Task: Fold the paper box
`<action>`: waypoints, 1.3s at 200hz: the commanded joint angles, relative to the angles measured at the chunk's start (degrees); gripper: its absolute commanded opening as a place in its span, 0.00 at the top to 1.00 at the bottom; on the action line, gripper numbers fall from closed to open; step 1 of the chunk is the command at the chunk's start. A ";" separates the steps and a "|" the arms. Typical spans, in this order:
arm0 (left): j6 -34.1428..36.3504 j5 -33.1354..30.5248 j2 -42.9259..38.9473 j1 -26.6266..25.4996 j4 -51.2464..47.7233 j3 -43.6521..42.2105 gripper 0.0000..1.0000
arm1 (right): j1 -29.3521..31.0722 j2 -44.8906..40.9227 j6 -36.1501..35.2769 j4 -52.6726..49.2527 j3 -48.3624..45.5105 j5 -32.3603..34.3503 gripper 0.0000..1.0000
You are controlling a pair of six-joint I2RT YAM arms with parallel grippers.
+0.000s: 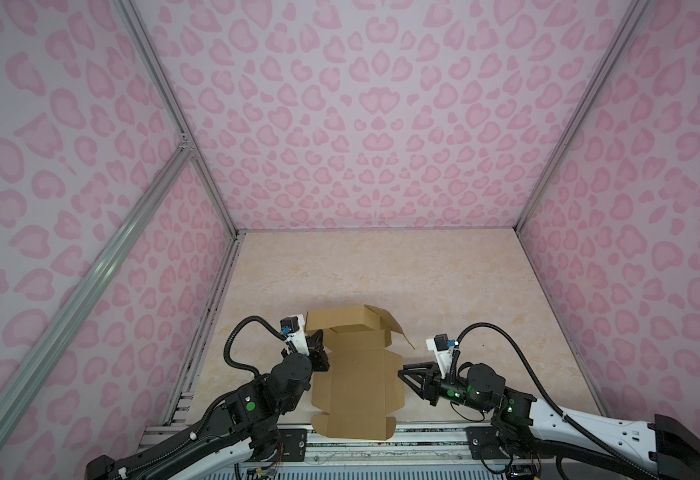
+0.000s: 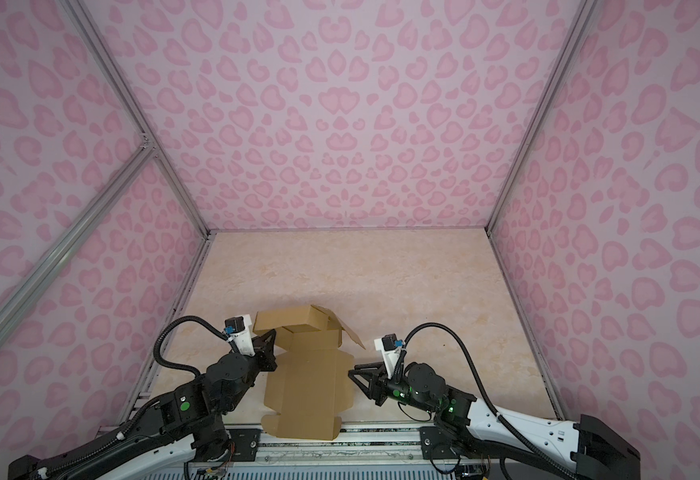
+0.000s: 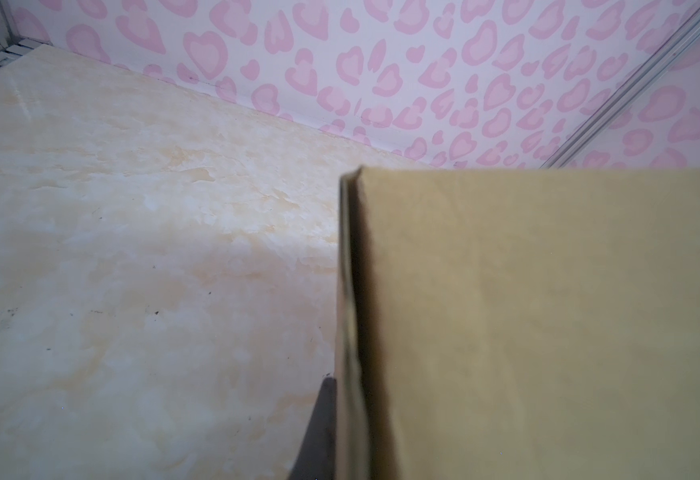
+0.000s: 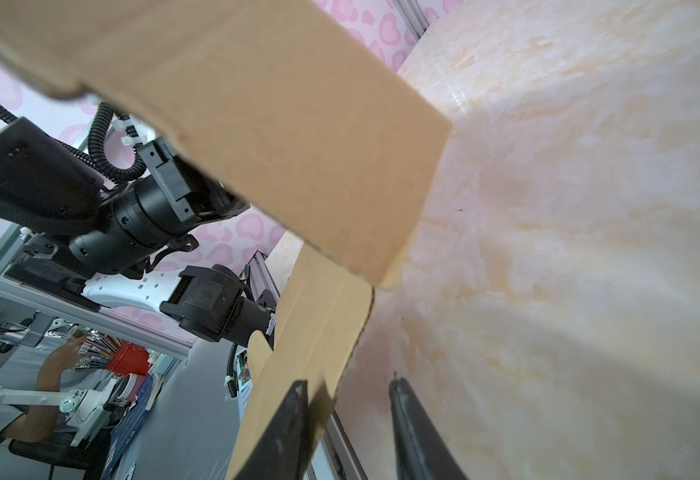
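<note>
A: Left side?
B: Left gripper (image 1: 319, 338) at the left edge of the paper box (image 1: 356, 386), fingers pressed together on a raised cardboard flap (image 3: 547, 324). In the left wrist view, just one dark finger (image 3: 319, 432) beside the flap's edge.

A: And the box itself?
B: Held up above the worktop (image 1: 381, 270) between the two arms, near the front rail (image 1: 423, 436), front edge reaching over it. Mostly flat brown panel, far end folded up in both top views (image 2: 294, 322), a loose flap sticking out to the right there.

A: Right side?
B: Right gripper (image 1: 401, 371) just at the box's right edge, well above the worktop. Fingers (image 4: 290, 432) parted in the right wrist view, a side flap's edge (image 4: 319, 353) against one finger, the other over bare worktop. Not clamped on anything visible.

A: Surroundings?
B: Pink heart-patterned walls (image 1: 360, 124) on three sides.
</note>
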 commanded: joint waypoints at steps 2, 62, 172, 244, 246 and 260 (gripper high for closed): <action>-1.14 0.64 -1.14 -0.07 1.42 0.78 0.96 | 0.06 1.23 0.16 2.78 -0.39 1.28 0.66; -1.58 1.68 -1.97 -0.12 2.05 0.59 0.96 | -0.07 5.95 -0.39 6.92 -2.15 2.49 0.70; -1.06 1.59 -2.20 -0.16 0.51 0.08 0.96 | -1.20 6.45 -1.21 -0.05 0.59 5.54 0.67; 4.36 3.79 -1.96 0.02 -1.75 -1.07 0.96 | -18.80 -19.47 -5.82 -44.35 8.86 9.53 0.64; 4.56 3.89 -1.93 0.02 -1.96 -0.98 0.96 | -19.81 -19.50 -5.93 -44.86 8.98 8.99 0.64; 5.53 5.07 -1.49 0.10 -3.09 -0.78 0.96 | -25.38 -19.76 -6.70 -46.41 9.86 4.78 0.64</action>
